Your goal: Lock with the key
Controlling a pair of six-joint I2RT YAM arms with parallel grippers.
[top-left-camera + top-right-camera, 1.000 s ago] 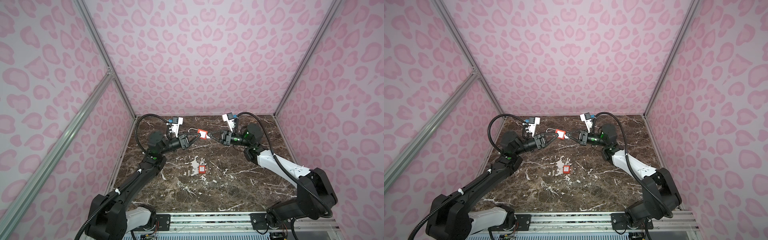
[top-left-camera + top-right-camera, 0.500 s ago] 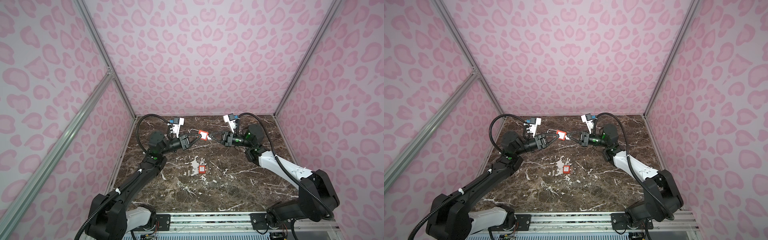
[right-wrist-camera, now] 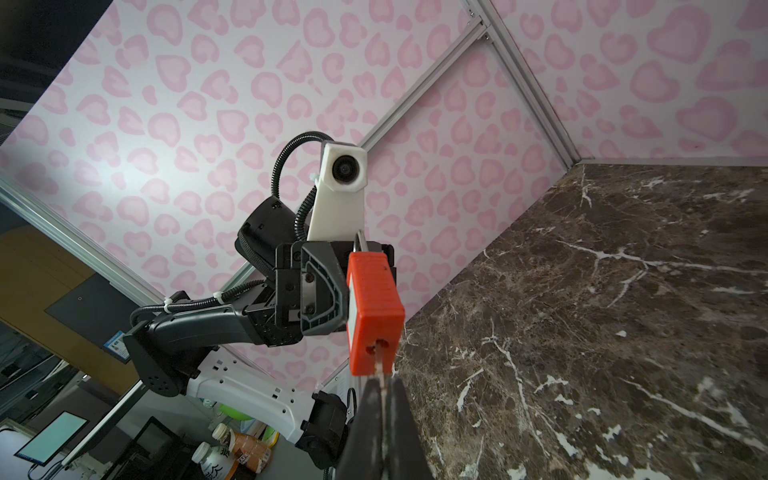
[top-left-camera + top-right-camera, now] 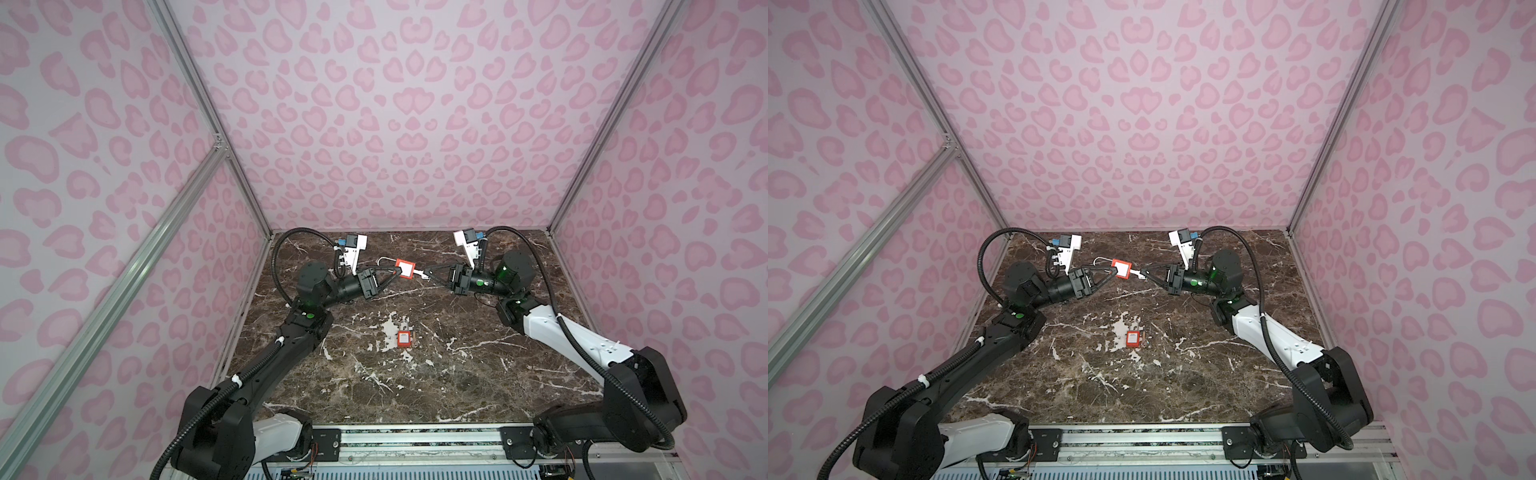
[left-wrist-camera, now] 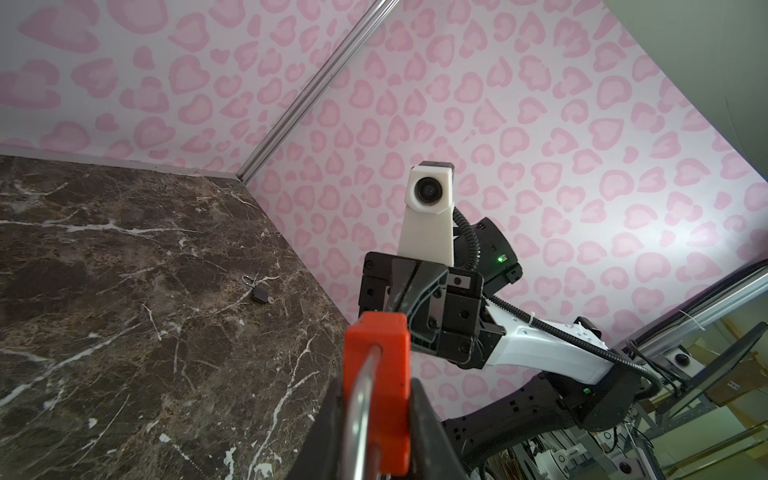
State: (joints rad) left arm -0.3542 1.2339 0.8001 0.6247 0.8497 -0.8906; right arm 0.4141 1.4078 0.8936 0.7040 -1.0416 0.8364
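Two grips: left claw [image 4: 398,272] padlock [image 4: 406,267], right claw [image 4: 429,274] key [image 4: 419,272].

Padlocks, mid-frame
Red plastic padlock [image 4: 406,267] between left gripper [image 4: 397,272] and right gripper [image 4: 427,274], metal key [image 3: 380,365] in it — small red padlock [image 4: 404,338] lower, on marble tabletop [image 4: 465,374].

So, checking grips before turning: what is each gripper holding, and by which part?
Left gripper clamps the red padlock by its body, near the shackle. Right gripper pinches the key by its head, blade in the keyhole.
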